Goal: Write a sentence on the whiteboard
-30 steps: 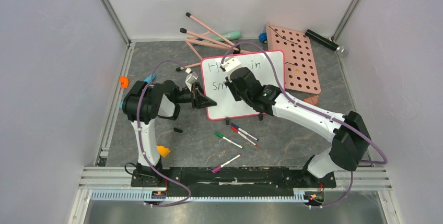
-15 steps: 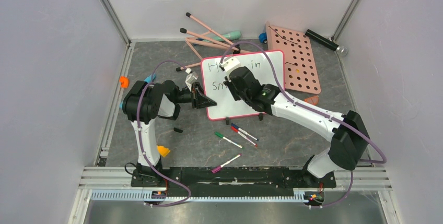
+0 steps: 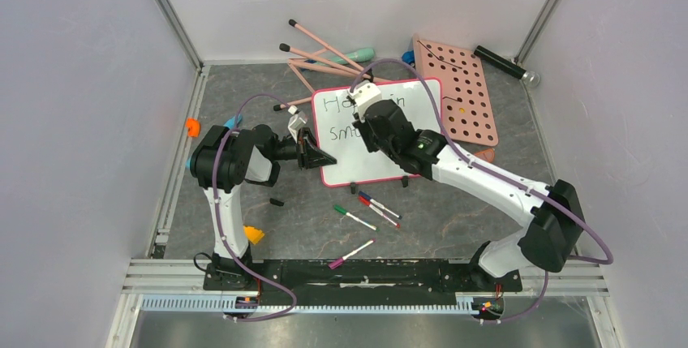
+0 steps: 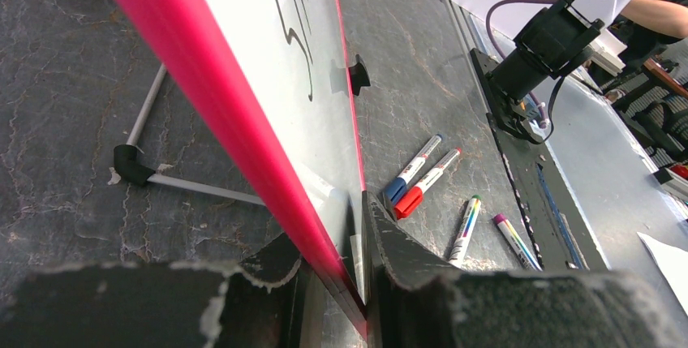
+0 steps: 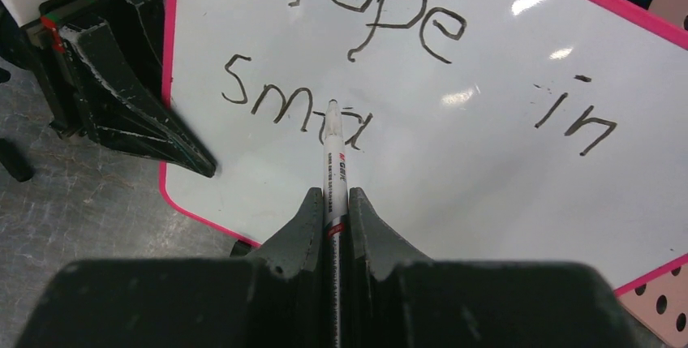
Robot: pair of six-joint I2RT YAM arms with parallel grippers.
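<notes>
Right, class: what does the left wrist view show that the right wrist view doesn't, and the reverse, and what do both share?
Left wrist only: four loose markers lying on the table. Right wrist only: the right gripper shut on a marker, its tip at the sentence, legible up to "Sma". Both: the whiteboard, clamped at its pink edge by the left gripper.

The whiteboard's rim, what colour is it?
The whiteboard has a bright pink-red rim, clearest in the left wrist view.
</notes>
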